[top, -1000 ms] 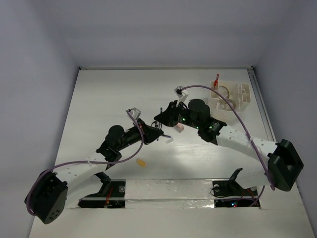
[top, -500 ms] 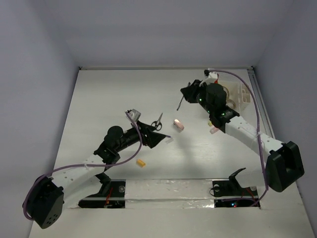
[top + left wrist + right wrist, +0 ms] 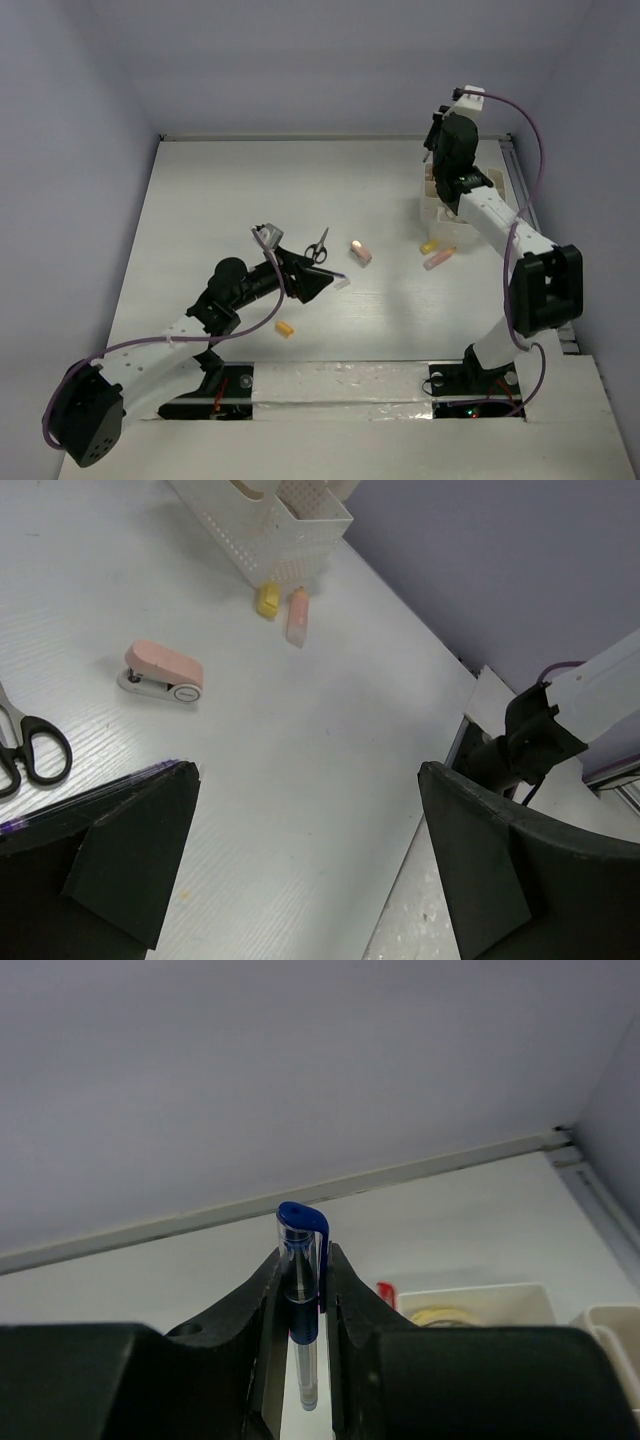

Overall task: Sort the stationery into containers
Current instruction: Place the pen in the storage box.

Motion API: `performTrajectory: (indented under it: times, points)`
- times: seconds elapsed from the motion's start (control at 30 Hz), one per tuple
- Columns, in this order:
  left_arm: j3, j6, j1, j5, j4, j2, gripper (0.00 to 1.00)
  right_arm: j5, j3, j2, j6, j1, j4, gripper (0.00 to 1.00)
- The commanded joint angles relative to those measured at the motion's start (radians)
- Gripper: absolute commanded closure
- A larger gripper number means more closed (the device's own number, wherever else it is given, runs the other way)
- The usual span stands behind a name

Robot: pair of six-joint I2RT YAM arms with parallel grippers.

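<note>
Right gripper [image 3: 302, 1285]: clamped on a blue pen [image 3: 300, 1245]. The pen is held between both fingers with its capped end up, its long axis across the fingers and roughly upright. The right arm is seen raised over the far right corner of the table [image 3: 220, 200], at the organiser [image 3: 470, 1291].

From the wrist, the organiser's rim is seen beyond and to the right of the pen, level with its middle. A red pen [image 3: 385, 1293] and a tape roll [image 3: 445, 1315] are noted inside it. Which compartment lies under the pen tip cannot be told.

Judgement: the drop turns on this one relation. The tip is to be brought over a narrow compartment with the axis kept upright. The right arm is by far the nearer for this.

Left gripper [image 3: 305, 815]: fingers spread wide, nothing between them. The scissors [image 3: 318, 246] are found just beyond it, blades pointing away. A small pink stapler [image 3: 361, 252] lies further toward the organiser. A yellow block [image 3: 267, 599] and a pink block [image 3: 297, 616] are seen just beside the organiser's near wall. For the scissors the left arm is judged nearer.
</note>
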Motion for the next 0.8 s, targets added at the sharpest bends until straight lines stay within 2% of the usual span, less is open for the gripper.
performTrajectory:
  times: [0.0, 0.23, 0.57, 0.6, 0.7, 0.73, 0.77]
  points:
    - [-0.011, -0.008, -0.007, 0.036, 0.064, -0.008, 0.10, 0.114, 0.104, 0.087, -0.148, -0.020, 0.043, 1.00]
    - [-0.009, -0.008, -0.007, 0.034, 0.067, -0.002, 0.11, 0.145, 0.135, 0.181, -0.247, -0.020, 0.047, 1.00]
    - [-0.005, 0.001, -0.016, 0.023, 0.064, 0.025, 0.12, 0.125, 0.112, 0.219, -0.169, -0.038, -0.008, 0.99]
    - [-0.005, 0.001, -0.016, 0.020, 0.060, 0.023, 0.12, 0.123, 0.107, 0.216, -0.162, -0.038, -0.014, 0.97]
    - [-0.002, 0.011, -0.016, 0.007, 0.049, 0.025, 0.12, 0.123, 0.125, 0.209, -0.118, -0.038, -0.075, 0.76]
    - [-0.002, 0.012, -0.016, 0.000, 0.047, 0.028, 0.12, 0.123, 0.127, 0.203, -0.113, -0.038, -0.087, 0.62]
    - [0.000, 0.014, -0.016, -0.001, 0.046, 0.029, 0.12, 0.123, 0.129, 0.195, -0.109, -0.038, -0.101, 0.57]
